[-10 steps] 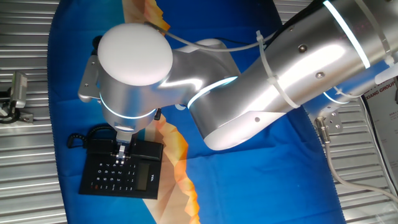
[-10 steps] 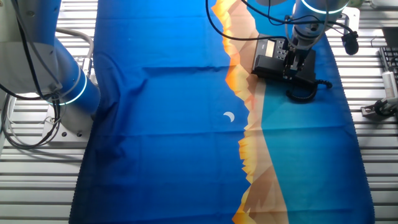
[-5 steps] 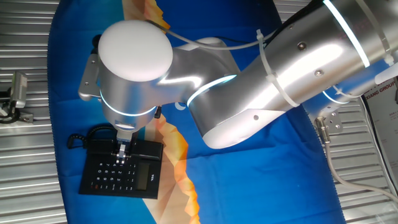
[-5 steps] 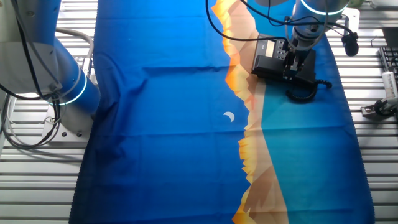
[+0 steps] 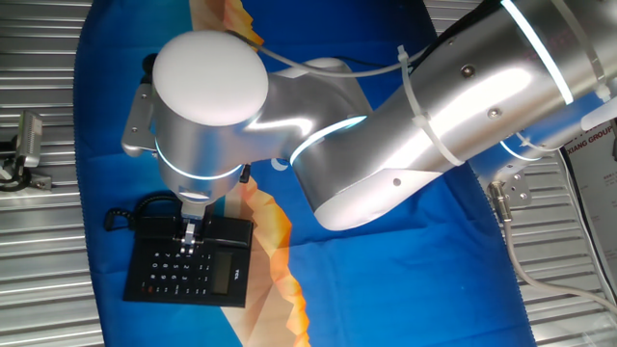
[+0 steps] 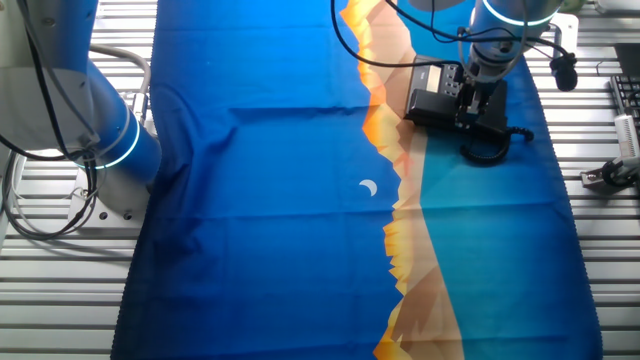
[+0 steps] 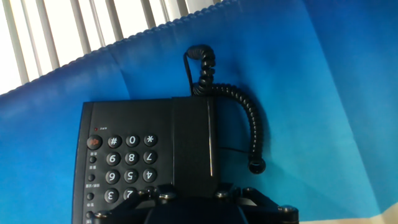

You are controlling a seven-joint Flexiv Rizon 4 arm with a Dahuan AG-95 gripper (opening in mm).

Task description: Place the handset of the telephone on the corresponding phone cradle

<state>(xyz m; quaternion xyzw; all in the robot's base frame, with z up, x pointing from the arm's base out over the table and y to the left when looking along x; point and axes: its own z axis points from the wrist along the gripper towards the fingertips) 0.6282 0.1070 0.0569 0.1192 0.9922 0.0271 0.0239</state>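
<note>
From one fixed view, your fingers (image 5: 190,234) hang over the phone (image 5: 188,258).

The other fixed view cannot show their spread.

In the hand view, the handset (image 7: 193,144) lies along the keypad (image 7: 121,167); lifting off crooked may drag it.

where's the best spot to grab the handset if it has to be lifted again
Grip the handset across its narrow width near the middle, coming straight down from above. It is a long slim bar lying flat along the telephone beside the keys, so its long sides are the ones to pinch. Stay clear of the coiled cord end.
</note>
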